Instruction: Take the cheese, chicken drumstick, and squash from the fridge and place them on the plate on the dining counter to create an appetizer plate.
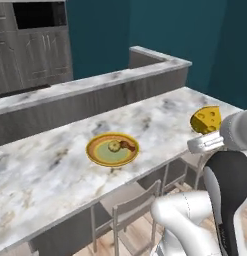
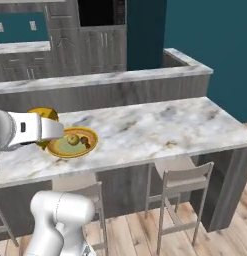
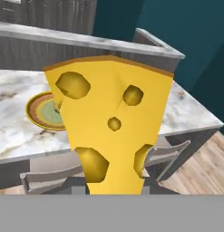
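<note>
A yellow wedge of cheese (image 3: 113, 122) with dark holes looms close in the hand view and hides the fingertips. My gripper (image 1: 201, 132) is shut on the cheese (image 1: 206, 119), holding it above the right part of the dining counter (image 1: 45, 170). The plate (image 1: 95, 151) lies on the counter to the left of the cheese, apart from it. On the plate sit the pale squash (image 1: 114, 146) and the reddish-brown chicken drumstick (image 1: 127, 145). From the right base view the cheese (image 2: 42, 114) hangs just left of the plate (image 2: 60, 150). The fridge is out of view.
A raised grey ledge (image 1: 95, 82) runs along the counter's far side and turns a corner at the right. Grey stools (image 2: 185, 180) stand under the near edge. Dark cabinets (image 2: 100, 40) line the back wall. Bare marble (image 2: 160, 125) stretches right of the plate.
</note>
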Controlling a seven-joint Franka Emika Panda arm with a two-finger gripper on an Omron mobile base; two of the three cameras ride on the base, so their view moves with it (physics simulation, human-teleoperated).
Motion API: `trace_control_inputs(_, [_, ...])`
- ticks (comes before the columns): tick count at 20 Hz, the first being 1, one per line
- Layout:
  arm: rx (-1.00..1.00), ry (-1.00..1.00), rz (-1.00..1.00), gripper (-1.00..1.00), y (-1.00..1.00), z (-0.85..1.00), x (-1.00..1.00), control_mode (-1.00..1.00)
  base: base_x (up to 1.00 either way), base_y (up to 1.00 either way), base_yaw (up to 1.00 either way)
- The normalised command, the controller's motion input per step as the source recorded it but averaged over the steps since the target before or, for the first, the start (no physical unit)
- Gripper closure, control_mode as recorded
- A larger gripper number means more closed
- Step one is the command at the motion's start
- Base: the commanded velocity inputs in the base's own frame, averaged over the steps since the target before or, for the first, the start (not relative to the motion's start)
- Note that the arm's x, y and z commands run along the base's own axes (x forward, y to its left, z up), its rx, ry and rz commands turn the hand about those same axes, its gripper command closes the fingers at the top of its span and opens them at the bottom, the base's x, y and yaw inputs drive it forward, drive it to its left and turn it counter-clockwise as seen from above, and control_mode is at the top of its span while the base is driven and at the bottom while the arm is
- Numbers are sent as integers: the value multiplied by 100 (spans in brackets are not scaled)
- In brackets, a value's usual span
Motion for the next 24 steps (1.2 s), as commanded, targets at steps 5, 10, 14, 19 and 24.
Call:
trace_control_inputs(5, [0,0,0,100,0,0,0,100,45,0,56])
trace_control_inputs(10, [0,0,0,100,0,0,0,100,43,0,57])
trace_control_inputs(14, [0,0,0,100,0,0,0,100,53,0,49])
trace_control_inputs(19, [0,0,0,100,0,0,0,100,30,0,23])
trace_control_inputs(24, [0,0,0,100,0,-1,7,-100,4,0,0])
